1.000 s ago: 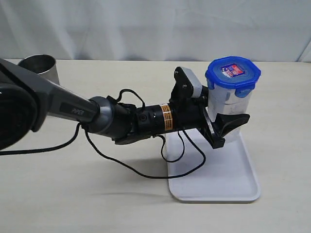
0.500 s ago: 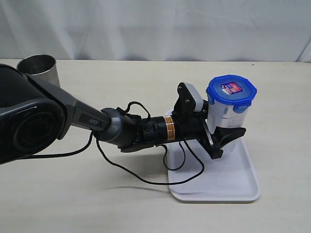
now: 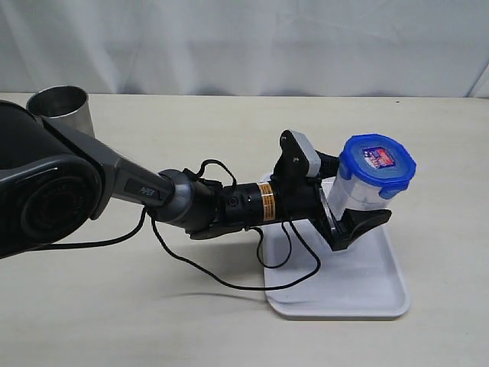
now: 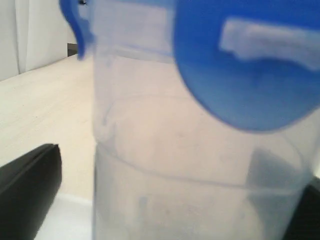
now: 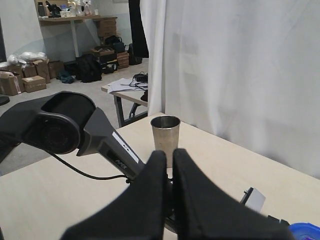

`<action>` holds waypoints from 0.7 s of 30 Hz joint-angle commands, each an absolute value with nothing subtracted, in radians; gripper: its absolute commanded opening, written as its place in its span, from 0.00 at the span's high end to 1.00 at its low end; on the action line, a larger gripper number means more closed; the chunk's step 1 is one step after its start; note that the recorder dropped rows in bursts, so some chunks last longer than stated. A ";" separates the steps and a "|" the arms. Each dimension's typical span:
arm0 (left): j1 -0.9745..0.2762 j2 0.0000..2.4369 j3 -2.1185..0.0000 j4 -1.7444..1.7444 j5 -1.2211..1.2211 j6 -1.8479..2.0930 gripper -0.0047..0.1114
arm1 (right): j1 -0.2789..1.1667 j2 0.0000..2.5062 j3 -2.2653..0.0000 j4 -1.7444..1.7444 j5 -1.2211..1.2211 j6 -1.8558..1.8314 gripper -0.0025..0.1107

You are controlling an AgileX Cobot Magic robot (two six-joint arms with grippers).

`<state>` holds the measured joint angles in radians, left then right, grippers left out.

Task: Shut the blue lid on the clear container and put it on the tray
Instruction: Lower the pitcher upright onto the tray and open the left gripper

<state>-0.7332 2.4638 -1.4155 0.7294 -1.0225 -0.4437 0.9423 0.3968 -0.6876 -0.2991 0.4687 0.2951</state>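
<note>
Beige tabletop [image 3: 153,321]; left arm [image 3: 191,202] outstretched over tray [image 3: 367,290]

No wording is coming through legibly anywhere. The small bright-blue plastic lid [image 3: 356,165] is carrying a red-white-blue sticker [image 3: 376,156] whose print is too small to read. The dark grey robot arm [image 3: 114,172] is showing a short white marking [image 3: 145,186] and an orange-yellow printed band [image 3: 263,202], both illegible. In the right wrist view, a white strip label [image 5: 125,149] on that arm is appearing blurred.

The left arm [image 3: 191,200] blocks the tray [image 3: 370,294] from the left; right side open.
</note>
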 commanded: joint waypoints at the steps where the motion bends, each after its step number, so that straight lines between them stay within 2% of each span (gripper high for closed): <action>1: -0.733 2.457 -1.422 0.721 -1.023 -0.439 0.13 | 0.942 0.394 -0.682 -0.307 0.476 0.296 0.94; 21: -0.711 2.440 -1.420 0.834 -1.013 -0.453 0.14 | 0.942 0.394 -0.682 -0.315 0.507 0.296 0.94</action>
<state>-0.7283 2.4493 -1.4155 0.8092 -1.0130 -0.4416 0.9423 0.3968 -0.6876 -0.3069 0.4945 0.2951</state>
